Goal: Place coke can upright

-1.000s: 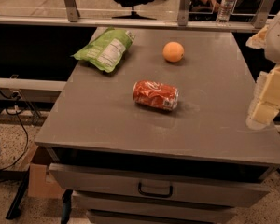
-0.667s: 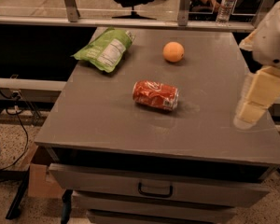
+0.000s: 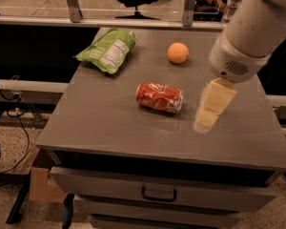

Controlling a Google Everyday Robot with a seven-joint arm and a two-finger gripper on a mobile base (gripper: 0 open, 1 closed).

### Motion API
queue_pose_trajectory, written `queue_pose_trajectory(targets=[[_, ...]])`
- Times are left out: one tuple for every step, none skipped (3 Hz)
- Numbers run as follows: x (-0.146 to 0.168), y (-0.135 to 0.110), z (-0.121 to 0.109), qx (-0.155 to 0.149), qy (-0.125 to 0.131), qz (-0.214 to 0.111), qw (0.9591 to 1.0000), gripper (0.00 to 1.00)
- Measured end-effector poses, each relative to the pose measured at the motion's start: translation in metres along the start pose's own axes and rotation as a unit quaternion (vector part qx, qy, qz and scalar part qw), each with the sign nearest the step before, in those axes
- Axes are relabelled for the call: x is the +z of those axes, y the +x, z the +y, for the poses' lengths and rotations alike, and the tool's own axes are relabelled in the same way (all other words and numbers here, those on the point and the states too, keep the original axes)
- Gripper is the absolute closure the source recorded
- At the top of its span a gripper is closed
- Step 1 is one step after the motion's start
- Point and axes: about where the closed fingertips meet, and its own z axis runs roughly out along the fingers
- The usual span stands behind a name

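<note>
The coke can (image 3: 160, 97) is a red can with white lettering, lying on its side in the middle of the grey cabinet top (image 3: 100, 123), its silver end facing right. My gripper (image 3: 208, 118) hangs from the white arm at the right. Its cream-coloured tip is just right of the can and well above the surface, apart from the can. Nothing is in it.
A green snack bag (image 3: 108, 50) lies at the back left. A round orange fruit (image 3: 178, 52) sits at the back, behind the can. The cabinet has drawers with a dark handle (image 3: 158, 193) below its front edge. A railing and a water bottle (image 3: 231, 3) stand behind.
My arm and gripper have moved left from the table's right edge toward the can. The can, the bag and the fruit have not moved.
</note>
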Motion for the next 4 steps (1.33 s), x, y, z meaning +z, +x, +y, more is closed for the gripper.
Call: queue_pose_trajectory(targets=[[0.032,-0.027,-0.009,-0.002,-0.011,-0.004,0.9999,0.00],[0.072,-0.053,-0.025,-0.007,-0.023,0.005,0.9997,0.00],[0.100,-0.075,-0.038,0.005,-0.036,0.026,0.9990,0.00],[0.110,-0.084,-0.042,0.020,-0.044,0.038,0.9981,0.00]])
